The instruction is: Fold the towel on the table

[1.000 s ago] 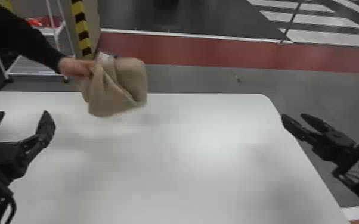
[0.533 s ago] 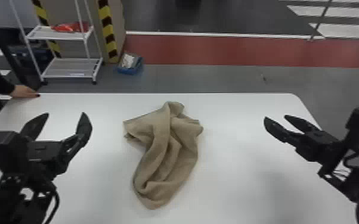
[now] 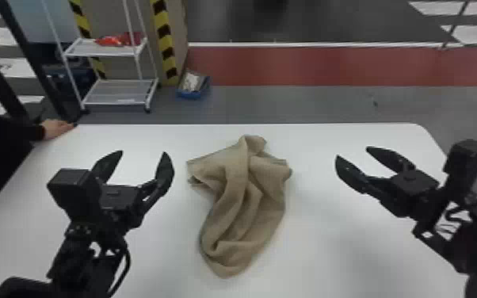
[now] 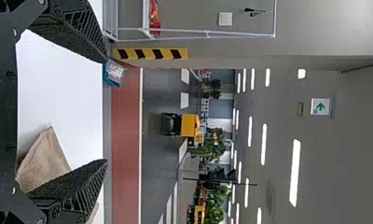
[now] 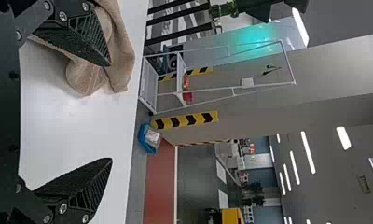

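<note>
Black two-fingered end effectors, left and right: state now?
Left end effector: open, fingers apart, holding nothing.
Right end effector: open, fingers apart, holding nothing.

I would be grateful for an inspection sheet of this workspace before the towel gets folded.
Surface: smooth white table, a person's hand resting at its far left corner.
Job's things: beige cloth towel, rumpled, lying mid-table.
Clutter: small blue box on the floor beyond the table.
Tools: left black two-fingered tool and right black two-fingered tool, both open, holding nothing.
Cables: black cable looping beside the left arm.
Surroundings: white metal rack beyond the table, towards the left.
</note>
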